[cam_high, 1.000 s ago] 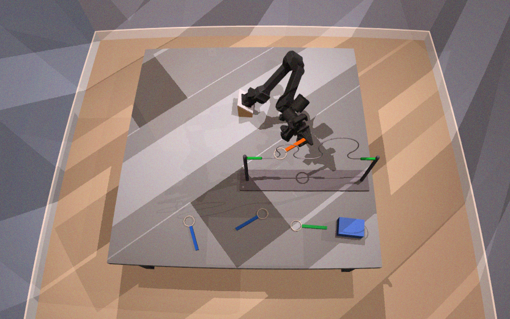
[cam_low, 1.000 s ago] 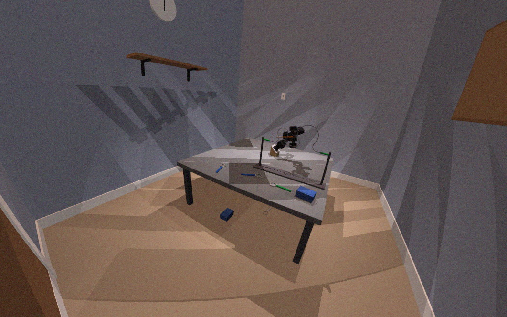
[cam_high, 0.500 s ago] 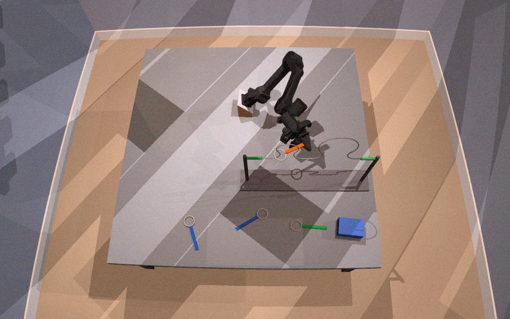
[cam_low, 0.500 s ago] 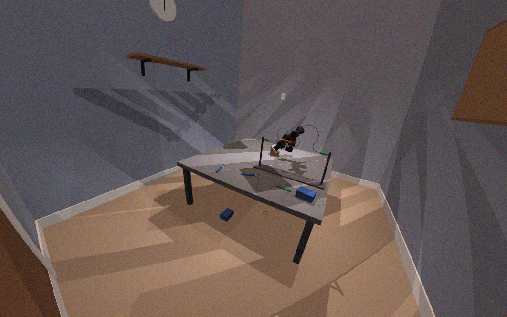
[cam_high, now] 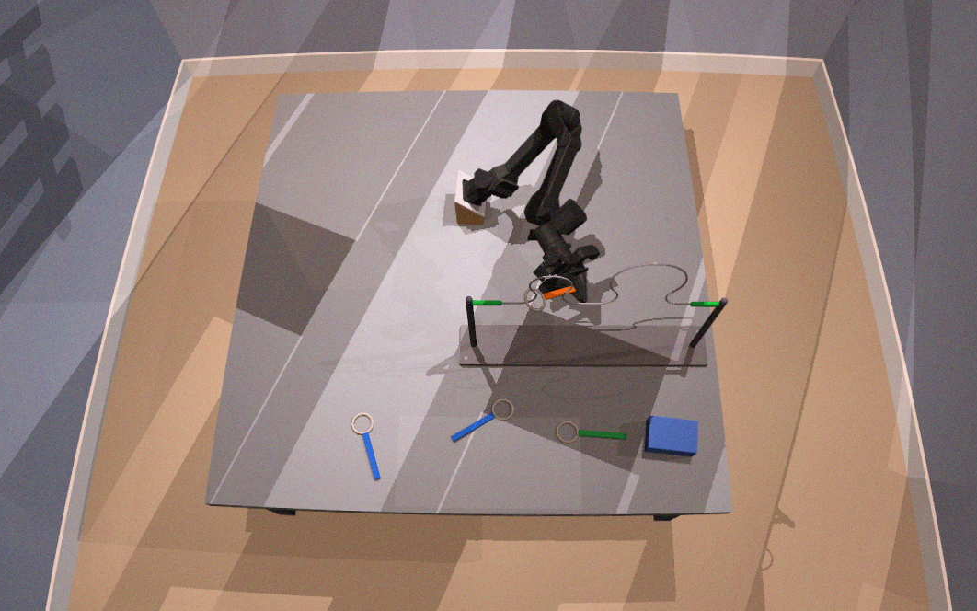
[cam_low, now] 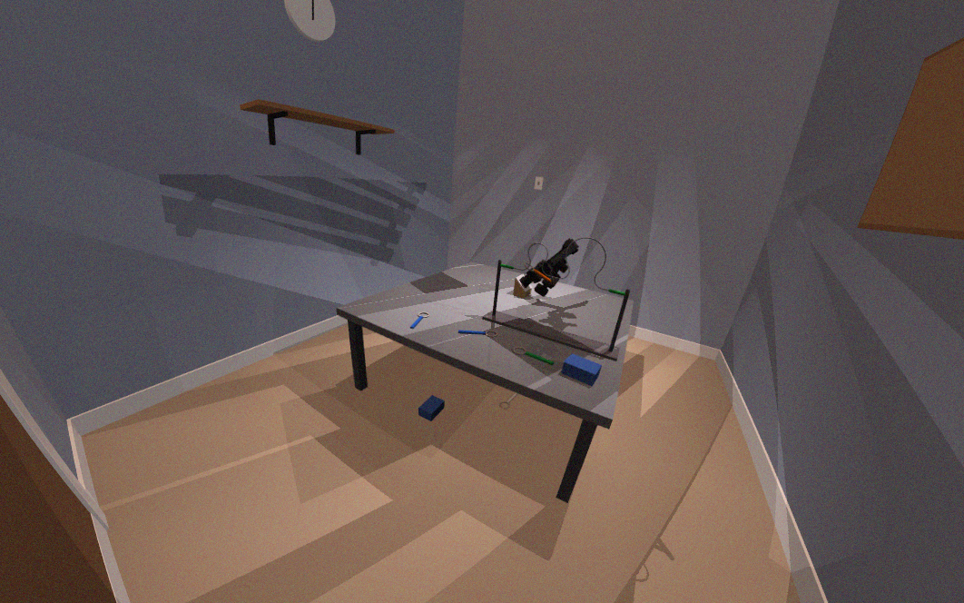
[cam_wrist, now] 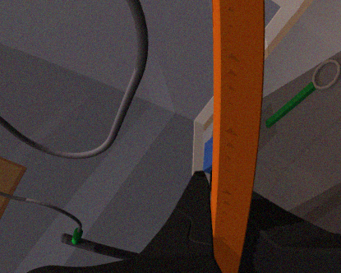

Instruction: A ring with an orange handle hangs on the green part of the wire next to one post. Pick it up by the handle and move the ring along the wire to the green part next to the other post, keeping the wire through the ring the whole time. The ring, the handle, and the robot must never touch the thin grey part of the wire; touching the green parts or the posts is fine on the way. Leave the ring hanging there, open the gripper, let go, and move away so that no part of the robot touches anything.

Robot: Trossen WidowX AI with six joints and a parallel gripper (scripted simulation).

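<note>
The orange handle (cam_high: 558, 292) (cam_low: 542, 275) (cam_wrist: 239, 103) is held in my gripper (cam_high: 573, 289) (cam_wrist: 206, 179), which is shut on it. Its pale ring (cam_high: 524, 298) is in the left part of the wire, a little right of the left green part (cam_high: 487, 302) (cam_low: 506, 266). The wire appears to pass through the ring; whether they touch I cannot tell. The grey wire (cam_high: 651, 264) (cam_low: 605, 262) (cam_wrist: 142, 49) curves on to the right green part (cam_high: 705, 304) (cam_low: 617, 292). The ring is outside the wrist view.
The left post (cam_high: 471, 322) (cam_low: 496, 288) and right post (cam_high: 708, 325) (cam_low: 619, 322) stand on a base. Toward the front edge lie two blue-handled rings (cam_high: 371, 455) (cam_high: 472, 427), a green-handled ring (cam_high: 602, 434) (cam_low: 537, 357) (cam_wrist: 290, 104) and a blue box (cam_high: 671, 435) (cam_low: 581, 369).
</note>
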